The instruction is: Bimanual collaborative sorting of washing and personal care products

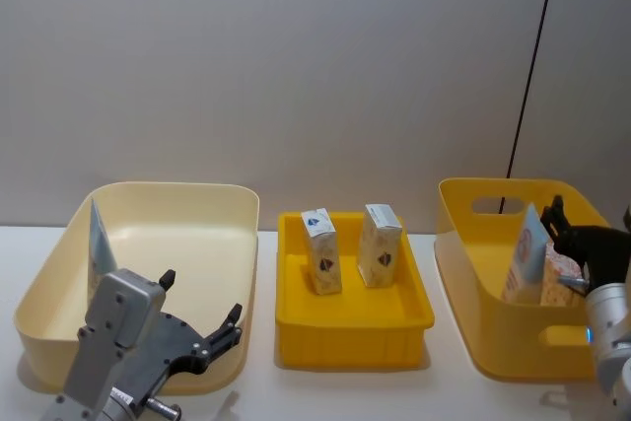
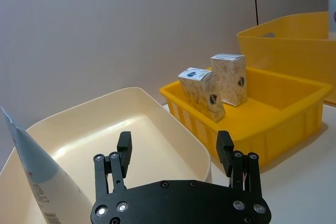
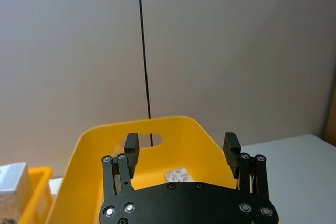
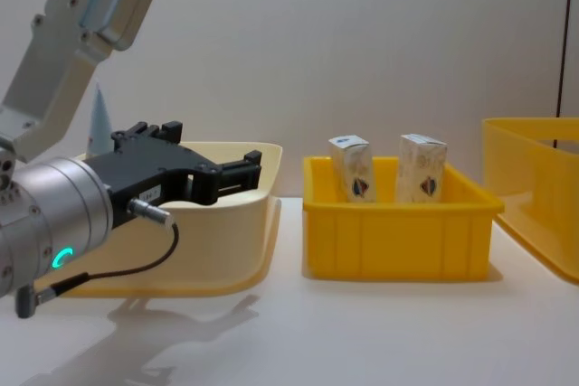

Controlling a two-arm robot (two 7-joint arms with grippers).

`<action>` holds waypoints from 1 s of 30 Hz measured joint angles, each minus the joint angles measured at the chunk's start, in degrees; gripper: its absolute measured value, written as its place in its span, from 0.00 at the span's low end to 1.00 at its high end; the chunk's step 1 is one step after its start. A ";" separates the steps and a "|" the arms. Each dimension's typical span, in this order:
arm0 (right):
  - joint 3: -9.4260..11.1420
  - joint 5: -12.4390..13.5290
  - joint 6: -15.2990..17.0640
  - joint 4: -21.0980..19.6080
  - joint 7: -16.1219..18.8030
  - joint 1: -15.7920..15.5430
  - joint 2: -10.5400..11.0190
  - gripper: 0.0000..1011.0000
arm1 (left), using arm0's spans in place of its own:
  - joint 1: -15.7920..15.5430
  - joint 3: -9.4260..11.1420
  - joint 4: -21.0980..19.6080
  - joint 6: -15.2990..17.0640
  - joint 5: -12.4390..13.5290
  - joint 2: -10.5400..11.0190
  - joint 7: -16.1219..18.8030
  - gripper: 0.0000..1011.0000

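In the head view, three bins stood in a row on the white table (image 1: 444, 396): a cream bin (image 1: 197, 206) at lower left, a low yellow tray (image 1: 352, 317) at centre, and a deep yellow bin (image 1: 463, 273) at right. Two small patterned cartons stood in the tray, the left carton (image 1: 321, 251) tilted, the right carton (image 1: 380, 245) upright just beside it. A pale-blue tube (image 1: 99, 246) leaned against the cream bin's left wall. Another tube (image 1: 526, 256) leaned inside the deep yellow bin, near more packets I could not tell apart. The left gripper (image 1: 201, 316) hovered over the cream bin's near edge, fingers spread wide and empty. The right gripper (image 1: 570, 235) sat low at the right edge, over the deep bin.

In the left wrist view, the left gripper (image 2: 175, 152) showed at the bottom, its two fingers wide apart with nothing between them, above the cream bin (image 2: 173, 116). The tube (image 2: 39, 182) rose at lower left. The cartons (image 2: 202, 94) (image 2: 230, 78) stood in the tray (image 2: 273, 114) at centre right.

In the right wrist view, the right gripper (image 3: 182, 153) was spread wide and empty above the deep yellow bin (image 3: 94, 150), a red-and-white packet (image 3: 177, 174) lying inside.

In the chest view, the left gripper (image 4: 201, 161) reached in from the left, open, over the cream bin (image 4: 244, 223); the tube's tip (image 4: 98, 124) stood behind it, and both cartons (image 4: 355, 168) (image 4: 421, 168) stood in the tray (image 4: 398, 241) at centre
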 joint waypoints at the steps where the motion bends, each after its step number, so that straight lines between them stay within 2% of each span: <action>1: 0.04 0.11 -0.30 -0.25 0.16 -0.12 -0.04 0.99 | 0.00 0.00 0.00 0.00 0.00 0.00 0.00 0.99; 11: 0.64 1.88 -4.65 -4.14 2.41 -1.62 -0.59 0.99 | 0.00 0.00 0.00 0.00 0.00 0.00 0.00 0.99; 18: 0.41 2.28 -4.79 -4.54 2.72 -2.07 -0.31 0.99 | 0.00 0.00 0.00 0.00 0.00 0.00 0.00 0.99; 23: -0.79 3.34 -4.75 -5.47 3.47 -3.32 0.94 0.99 | 0.00 0.00 0.00 0.00 0.00 0.00 0.00 0.99; 30: -4.32 6.54 -4.65 -8.21 5.70 -7.10 4.69 0.99 | 0.00 0.00 0.00 0.00 0.00 0.00 0.00 0.99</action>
